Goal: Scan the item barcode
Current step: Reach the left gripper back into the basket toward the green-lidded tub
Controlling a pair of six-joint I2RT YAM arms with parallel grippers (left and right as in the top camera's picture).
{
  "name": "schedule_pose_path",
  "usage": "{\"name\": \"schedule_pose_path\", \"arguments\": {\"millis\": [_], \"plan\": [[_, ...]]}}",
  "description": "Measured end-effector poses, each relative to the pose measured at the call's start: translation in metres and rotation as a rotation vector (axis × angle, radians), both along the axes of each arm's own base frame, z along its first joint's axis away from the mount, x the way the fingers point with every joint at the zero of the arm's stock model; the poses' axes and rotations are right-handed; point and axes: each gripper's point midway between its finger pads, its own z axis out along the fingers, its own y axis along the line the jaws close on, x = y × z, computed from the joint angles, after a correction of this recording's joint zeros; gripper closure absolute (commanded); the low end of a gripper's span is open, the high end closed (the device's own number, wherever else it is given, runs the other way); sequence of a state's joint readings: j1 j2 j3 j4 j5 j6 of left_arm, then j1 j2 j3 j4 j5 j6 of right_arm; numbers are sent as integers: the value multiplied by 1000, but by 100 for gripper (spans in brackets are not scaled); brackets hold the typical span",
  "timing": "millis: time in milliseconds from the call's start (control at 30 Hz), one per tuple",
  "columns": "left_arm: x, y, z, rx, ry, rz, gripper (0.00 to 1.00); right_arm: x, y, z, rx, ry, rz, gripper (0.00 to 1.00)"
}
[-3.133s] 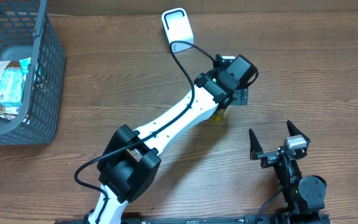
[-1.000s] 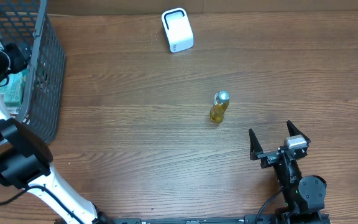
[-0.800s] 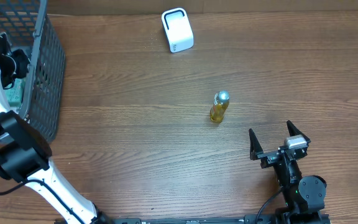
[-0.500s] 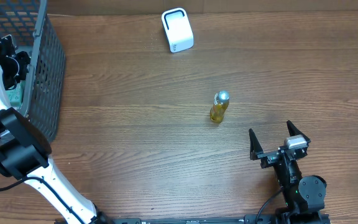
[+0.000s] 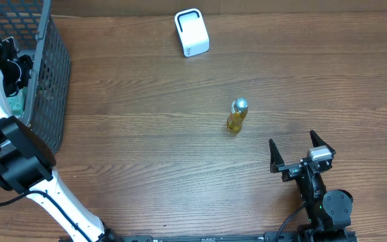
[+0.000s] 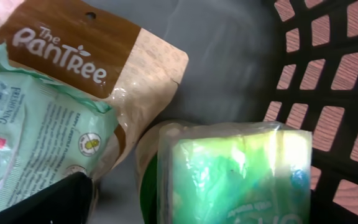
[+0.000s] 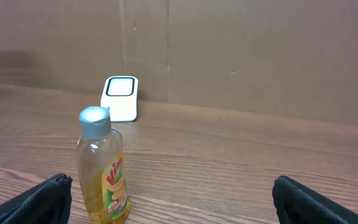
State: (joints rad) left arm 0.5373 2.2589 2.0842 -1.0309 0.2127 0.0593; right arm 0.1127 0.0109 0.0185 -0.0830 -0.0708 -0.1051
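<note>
Swinging away from the middle of the table (image 5: 146,134), the left arm had left the spot beside the scanner (image 5: 192,32) where it hung about three seconds before and gone into the basket (image 5: 52,74). The bottle (image 5: 236,115) it had been covering was uncovered, standing upright and alone. Over the last half second the arm had barely shifted.

As a judgement, the bottle looked dealt with: it stood released, well ahead of the right claw (image 5: 292,151) and a little to that claw's left, with the scanner farther beyond it against the back wall. Whether its barcode had actually been read could not be told. What remained seemed to be the next item: to pick one from the basket, carry it to the scanner and show its code.

The left claw (image 5: 17,67) stood spread wide and gripped nothing. Directly beneath it, between its fingers, lay a green packet (image 6: 235,174), with a brown pouch (image 6: 92,56) ahead and to its left and a pale green packet (image 6: 36,137) farther left. Whether a finger already touched the green packet could not be made out. The right claw also stood fully spread and empty, held well above the table, far from the basket.
</note>
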Motion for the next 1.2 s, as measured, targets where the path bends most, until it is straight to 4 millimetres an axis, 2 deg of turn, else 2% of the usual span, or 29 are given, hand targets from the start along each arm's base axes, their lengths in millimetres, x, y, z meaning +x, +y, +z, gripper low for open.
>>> {"name": "schedule_pose_path", "arguments": {"millis": [267, 833, 933, 1100, 1200], "plan": [[-2, 8, 12, 40, -14, 17, 0, 0, 0, 0, 0, 0, 0, 0], [0, -1, 16, 5, -40, -17, 0, 0, 0, 0, 0, 0, 0, 0], [1, -1, 11, 5, -43, -25, 0, 0, 0, 0, 0, 0, 0, 0], [-2, -3, -13, -7, -29, -26, 0, 0, 0, 0, 0, 0, 0, 0], [-4, -5, -25, -13, -19, -26, 11, 0, 0, 0, 0, 0, 0, 0]]}}
